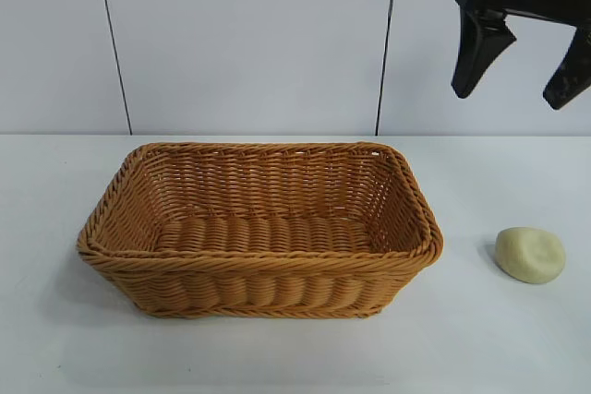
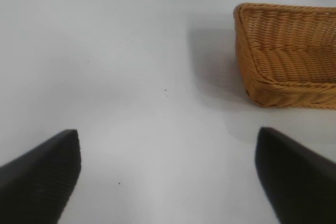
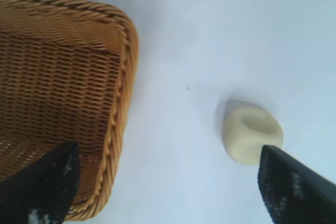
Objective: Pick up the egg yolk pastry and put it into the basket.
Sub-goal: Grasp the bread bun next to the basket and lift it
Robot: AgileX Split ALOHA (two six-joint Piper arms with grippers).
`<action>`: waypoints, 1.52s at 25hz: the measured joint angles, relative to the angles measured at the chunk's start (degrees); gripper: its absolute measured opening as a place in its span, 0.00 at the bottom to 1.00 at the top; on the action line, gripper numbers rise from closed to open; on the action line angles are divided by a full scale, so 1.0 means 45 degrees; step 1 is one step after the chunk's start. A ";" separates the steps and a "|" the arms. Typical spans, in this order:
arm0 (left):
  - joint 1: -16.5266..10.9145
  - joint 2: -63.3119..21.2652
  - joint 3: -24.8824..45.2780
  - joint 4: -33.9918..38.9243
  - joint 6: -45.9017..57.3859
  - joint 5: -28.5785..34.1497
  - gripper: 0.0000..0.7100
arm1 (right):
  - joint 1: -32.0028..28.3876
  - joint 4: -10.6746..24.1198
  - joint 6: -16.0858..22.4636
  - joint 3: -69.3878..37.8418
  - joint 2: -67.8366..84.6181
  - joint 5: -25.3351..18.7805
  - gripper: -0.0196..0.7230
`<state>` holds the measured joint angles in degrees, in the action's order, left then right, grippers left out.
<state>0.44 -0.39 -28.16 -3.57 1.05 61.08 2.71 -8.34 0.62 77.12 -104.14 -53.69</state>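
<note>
The egg yolk pastry [image 1: 530, 255], a small pale cream lump, lies on the white table to the right of the basket [image 1: 259, 228], apart from it. The orange-brown wicker basket stands in the middle and holds nothing. My right gripper [image 1: 519, 76] hangs open and empty high above the table at the far right, over the pastry. In the right wrist view the pastry [image 3: 251, 132] lies beside one fingertip [image 3: 294, 190] and the basket's corner [image 3: 121, 77] is under the other. My left gripper [image 2: 168, 177] is open over bare table, with the basket [image 2: 286, 61] farther off.
The white table [image 1: 277, 357] runs to a pale panelled wall at the back. Bare table lies between the basket and the pastry and along the front edge.
</note>
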 joint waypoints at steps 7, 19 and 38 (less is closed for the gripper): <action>0.0000 0.0000 0.0000 0.0012 0.0000 0.0000 0.98 | 0.0000 0.0165 0.0000 0.0010 -0.2025 -0.0086 0.88; 0.0000 0.0000 0.0040 0.0012 0.0000 0.0000 0.98 | 0.0000 0.1453 0.0497 0.0010 -0.3552 0.0369 0.88; 0.0000 0.0000 0.0040 0.0012 0.0000 0.0000 0.98 | 0.0000 0.1482 0.0522 0.0052 -0.2305 0.0186 0.21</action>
<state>0.44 -0.39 -27.98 -3.52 1.05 61.08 2.71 -1.67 2.97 77.35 -114.51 -52.85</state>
